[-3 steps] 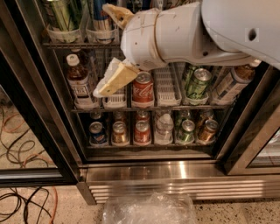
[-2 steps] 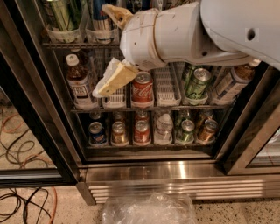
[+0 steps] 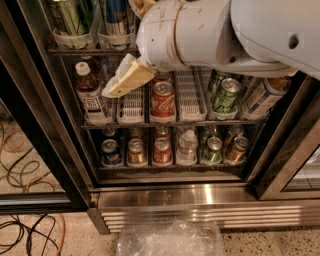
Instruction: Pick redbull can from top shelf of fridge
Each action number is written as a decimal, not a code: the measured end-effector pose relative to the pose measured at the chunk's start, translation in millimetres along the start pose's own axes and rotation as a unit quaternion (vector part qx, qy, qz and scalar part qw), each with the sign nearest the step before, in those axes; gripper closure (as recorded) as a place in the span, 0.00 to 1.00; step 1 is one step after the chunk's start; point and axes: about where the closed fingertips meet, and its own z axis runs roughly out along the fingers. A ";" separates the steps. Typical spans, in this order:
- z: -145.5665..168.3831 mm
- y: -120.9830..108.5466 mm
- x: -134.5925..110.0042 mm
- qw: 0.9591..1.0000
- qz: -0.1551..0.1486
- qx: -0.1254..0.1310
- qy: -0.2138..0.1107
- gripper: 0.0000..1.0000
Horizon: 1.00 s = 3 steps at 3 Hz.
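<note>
The redbull can (image 3: 116, 14), blue and silver, stands in a white holder on the top shelf (image 3: 75, 51) of the fridge (image 3: 175, 199), right of a green-striped can (image 3: 70, 15). My gripper (image 3: 121, 47) is open in front of that shelf, just right of and below the redbull can. One cream finger (image 3: 126, 77) points down-left under the shelf edge. The other finger (image 3: 141, 5) shows at the top edge beside the can. The white arm (image 3: 225, 35) hides the shelf's right part. The can's top is out of view.
The middle rack holds a brown bottle (image 3: 90, 92), a Coca-Cola can (image 3: 163, 100), a green can (image 3: 225, 94) and white slotted lanes. Several cans line the bottom rack (image 3: 170, 150). The open door frame (image 3: 35, 125) is at left. Cables (image 3: 25, 235) and a clear plastic bag (image 3: 170, 240) lie on the floor.
My arm and gripper have risen a little towards the top shelf; the lower finger now sits higher and slightly further left. The cans have not moved.
</note>
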 end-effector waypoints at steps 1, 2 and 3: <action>0.0 0.0 0.0 1.000 0.000 0.000 0.000 0.00; -1.2 -18.0 -7.9 1.000 -0.015 0.026 -0.002 0.00; -0.1 -18.1 -9.5 0.999 -0.017 0.027 0.002 0.00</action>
